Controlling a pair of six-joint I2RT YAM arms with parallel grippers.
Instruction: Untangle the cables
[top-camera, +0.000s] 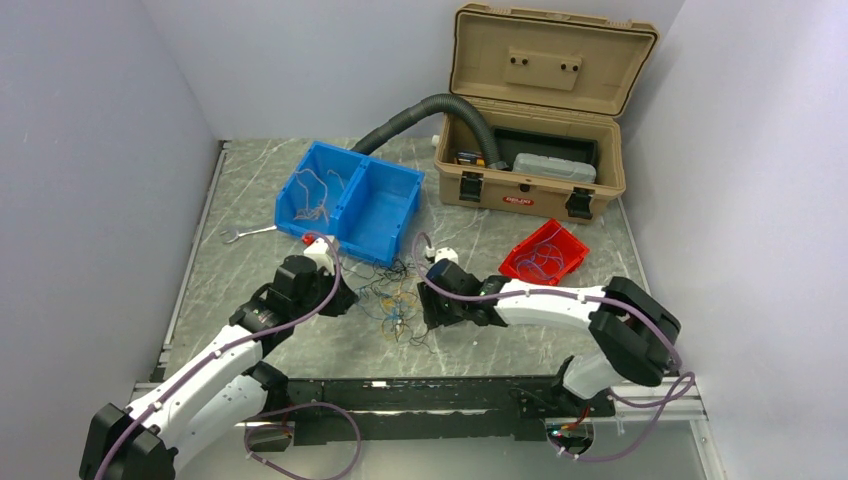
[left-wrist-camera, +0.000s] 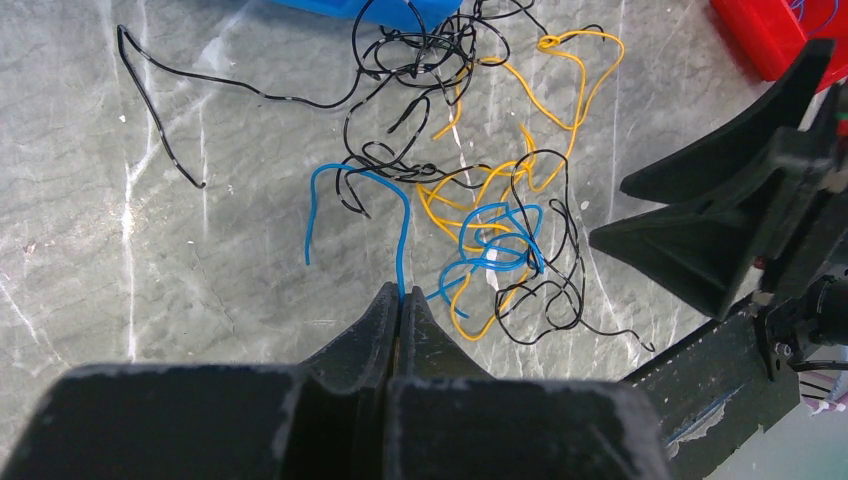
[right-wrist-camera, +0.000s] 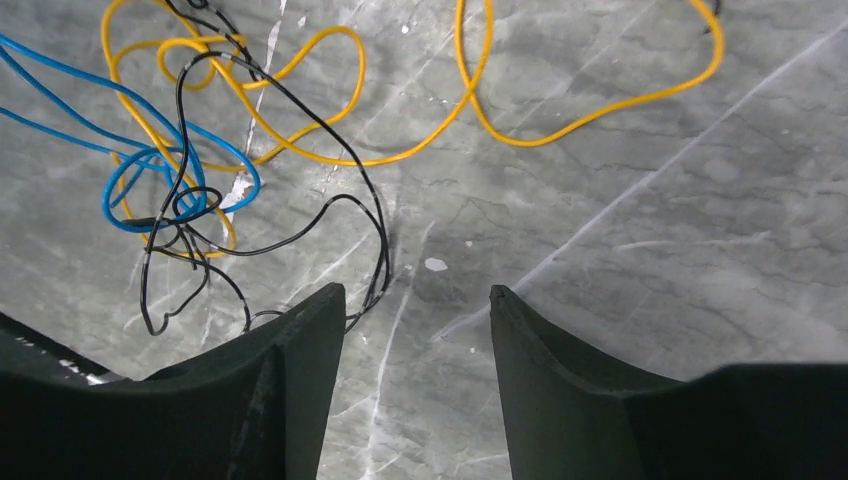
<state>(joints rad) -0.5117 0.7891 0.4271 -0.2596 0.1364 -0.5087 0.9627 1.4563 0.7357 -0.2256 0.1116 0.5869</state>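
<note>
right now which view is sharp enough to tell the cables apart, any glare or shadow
top external: even soft light, but the cables are too thin to separate, a smudge; left wrist: strands crisp, the left gripper near and grainy; right wrist: crisp too, a faint shadow on the table by the right gripper, no glare.

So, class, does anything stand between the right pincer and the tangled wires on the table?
Nothing visible does. The right pincer stands open over the table, and the wires lie just ahead, a black wire looping beside one finger. The left pincer is shut on a blue wire.
</note>
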